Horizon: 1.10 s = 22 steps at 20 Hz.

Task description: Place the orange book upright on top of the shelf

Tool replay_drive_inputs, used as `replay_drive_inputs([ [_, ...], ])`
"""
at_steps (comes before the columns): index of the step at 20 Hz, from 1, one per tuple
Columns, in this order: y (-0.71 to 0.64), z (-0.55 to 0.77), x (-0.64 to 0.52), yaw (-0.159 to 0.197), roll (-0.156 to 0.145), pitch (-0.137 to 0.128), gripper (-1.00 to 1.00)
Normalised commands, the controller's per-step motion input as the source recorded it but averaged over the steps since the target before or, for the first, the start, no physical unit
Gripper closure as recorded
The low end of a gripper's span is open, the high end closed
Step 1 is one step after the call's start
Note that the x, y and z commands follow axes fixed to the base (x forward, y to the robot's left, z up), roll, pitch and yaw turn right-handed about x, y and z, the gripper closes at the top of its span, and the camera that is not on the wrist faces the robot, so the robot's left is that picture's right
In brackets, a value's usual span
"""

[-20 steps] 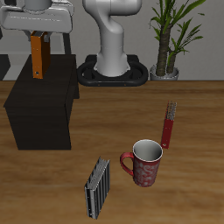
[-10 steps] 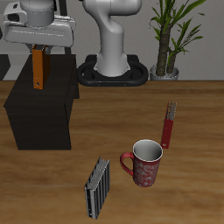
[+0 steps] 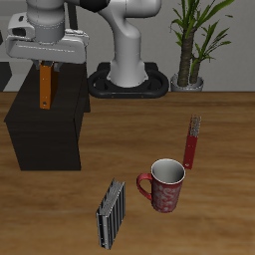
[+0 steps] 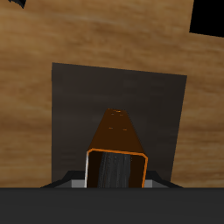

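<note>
Ext. view: my gripper is clamped on the top end of the book, which hangs upright over the shelf, towards its front edge. I can't tell from ext. view whether the book's lower end touches the shelf top. Wrist cam: I'm looking straight down the book, orange cover w/ dark page edge nearest the lens, fingers pressed on both sides; black shelf top directly beneath, wood tabletop around it. On the table, well apart from the shelf: red mug, striped book standing near the front edge, dark-red book standing upright farther back. Plant sits behind the table beside the robot base.
</note>
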Motion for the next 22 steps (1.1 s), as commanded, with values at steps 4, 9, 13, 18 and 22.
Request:
replay_drive_inputs([
  [4,0.05,-0.03,0.01,-0.003,-0.013,0.008,-1.0],
  [9,0.01,0.01,-0.01,0.0,-0.018,-0.004,-1.0],
  [13,0.04,0.11,-0.06,-0.005,-0.008,-0.017,-1.0],
  [18,0.11,0.23,-0.11,0.007,-0.003,-0.035,-1.0],
  [22,0.23,0.46,-0.18,0.036,-0.004,-0.074,-1.0],
])
